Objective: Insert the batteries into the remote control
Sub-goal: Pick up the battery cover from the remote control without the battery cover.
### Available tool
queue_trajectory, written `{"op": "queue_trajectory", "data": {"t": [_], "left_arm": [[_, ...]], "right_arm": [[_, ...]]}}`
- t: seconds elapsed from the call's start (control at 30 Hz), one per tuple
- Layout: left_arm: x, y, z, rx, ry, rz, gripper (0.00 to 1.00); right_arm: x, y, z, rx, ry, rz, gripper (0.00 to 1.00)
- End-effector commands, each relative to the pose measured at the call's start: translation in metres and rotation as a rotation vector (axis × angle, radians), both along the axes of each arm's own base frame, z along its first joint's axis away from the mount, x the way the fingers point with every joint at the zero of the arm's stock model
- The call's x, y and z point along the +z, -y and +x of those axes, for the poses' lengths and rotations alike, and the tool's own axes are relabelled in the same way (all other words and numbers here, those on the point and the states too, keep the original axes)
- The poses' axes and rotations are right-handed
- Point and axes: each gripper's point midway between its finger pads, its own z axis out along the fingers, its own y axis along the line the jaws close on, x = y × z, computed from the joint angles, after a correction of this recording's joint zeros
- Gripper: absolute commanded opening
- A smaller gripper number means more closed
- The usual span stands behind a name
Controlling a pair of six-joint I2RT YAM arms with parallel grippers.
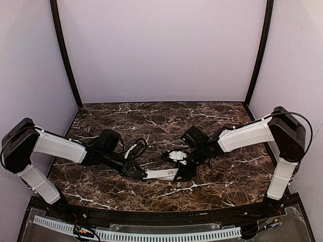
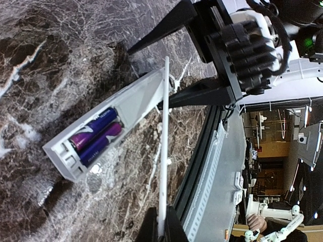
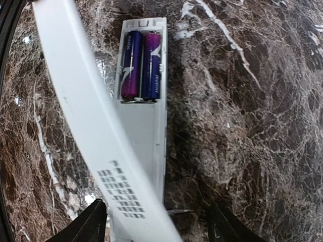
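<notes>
The remote control point(image 3: 151, 126) lies back-up on the marble table, its battery bay uncovered. Two blue-purple batteries point(image 3: 142, 65) sit side by side inside the bay, also plain in the left wrist view point(image 2: 96, 135). My left gripper point(image 2: 161, 209) is shut on one end of the thin white cover point(image 2: 164, 131), held edge-on above the remote point(image 2: 136, 98). The cover's printed face point(image 3: 86, 126) slants across the right wrist view. My right gripper point(image 3: 156, 227) is open, its fingers either side of the remote's plain end without touching it. From above, both grippers point(image 1: 140, 171) point(image 1: 184, 169) meet at the remote point(image 1: 170, 174).
The table's black front edge and a grey perforated strip point(image 2: 222, 166) run close beside the remote. Pale enclosure walls point(image 1: 161, 50) stand on three sides. Black cables point(image 1: 136, 148) hang by both wrists.
</notes>
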Motion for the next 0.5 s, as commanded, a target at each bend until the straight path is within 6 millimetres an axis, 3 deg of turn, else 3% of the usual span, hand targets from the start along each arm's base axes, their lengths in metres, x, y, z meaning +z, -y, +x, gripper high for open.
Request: {"op": "queue_trajectory", "data": {"t": [0.0, 0.27, 0.47], "left_arm": [[0.019, -0.006, -0.017, -0.067, -0.047, -0.015, 0.0], [0.02, 0.0, -0.007, -0.072, -0.096, -0.026, 0.0], [0.016, 0.006, 0.003, -0.081, -0.139, -0.031, 0.0]], "right_arm": [[0.011, 0.008, 0.003, -0.012, 0.006, 0.001, 0.69], [0.019, -0.01, -0.008, 0.063, -0.037, 0.034, 0.71], [0.017, -0.021, -0.006, 0.091, -0.024, 0.015, 0.67]]}}
